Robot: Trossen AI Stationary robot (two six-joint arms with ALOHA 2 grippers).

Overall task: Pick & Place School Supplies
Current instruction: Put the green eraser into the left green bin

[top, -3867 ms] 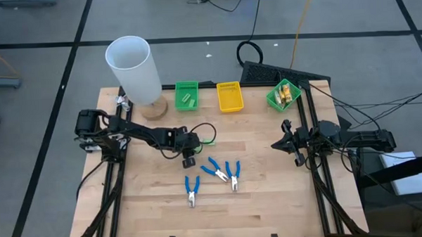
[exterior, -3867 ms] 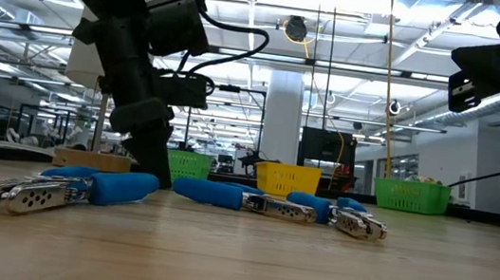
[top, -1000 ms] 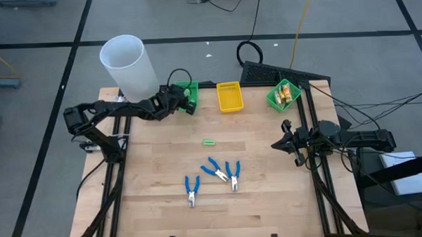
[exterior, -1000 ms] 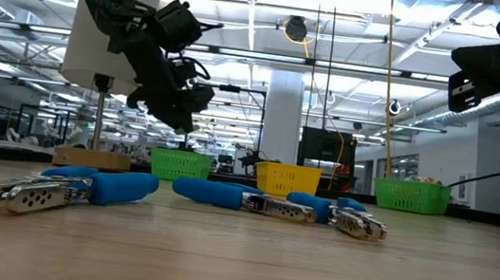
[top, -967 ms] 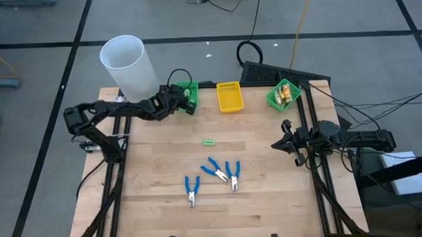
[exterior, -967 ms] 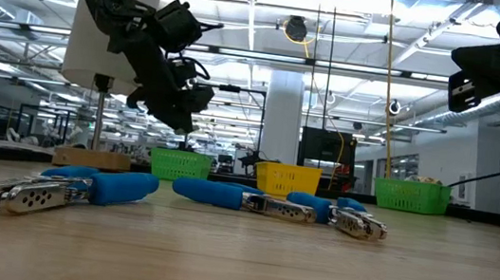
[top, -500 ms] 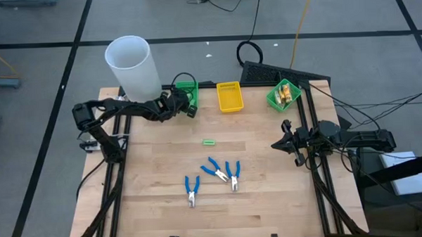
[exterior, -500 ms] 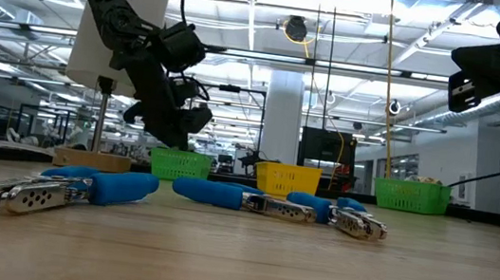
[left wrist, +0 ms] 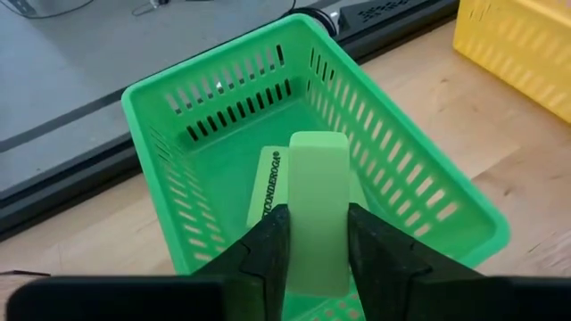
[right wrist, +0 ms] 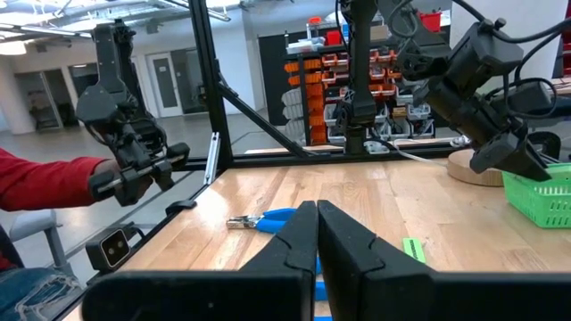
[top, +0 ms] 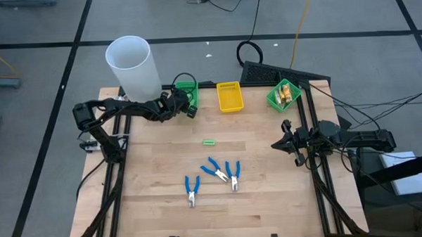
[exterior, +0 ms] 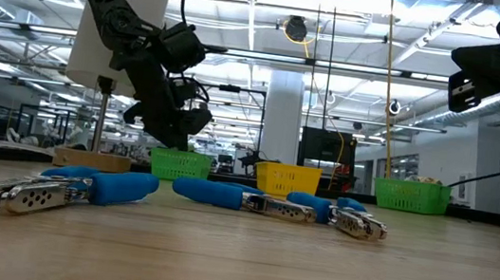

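Observation:
My left gripper [top: 185,107] [left wrist: 318,218] hangs over a green slotted bin [top: 187,91] at the table's far edge, shut on a light-green piece [left wrist: 318,192]. Another light-green piece [left wrist: 271,183] lies flat on the bin's floor. A third [top: 209,142] lies on the table's middle. Three blue-handled pliers [top: 192,190] [top: 214,168] [top: 233,175] lie flat nearer the front. My right gripper [top: 286,141] [right wrist: 317,218] waits shut at the table's right edge, clear of everything. My left gripper pinches the light-green piece by its two long sides [left wrist: 300,234] between its two fingers [left wrist: 268,250], at the piece's rear end. The fingers slant downward from the table's left and lie along the piece. It juts forward past the fingertips, clear above the bin's floor.
A tall white cylinder [top: 133,65] on a wooden disc stands just left of the green bin. A yellow bin [top: 229,97] and a second green bin [top: 283,95] holding yellow-orange sticks line the far edge. A person's red sleeve [right wrist: 45,183] shows beyond the table.
My left gripper has risen and moved across to the green bin, still shut on the light-green piece, and has then kept still. The piece now hangs over the bin's inside.

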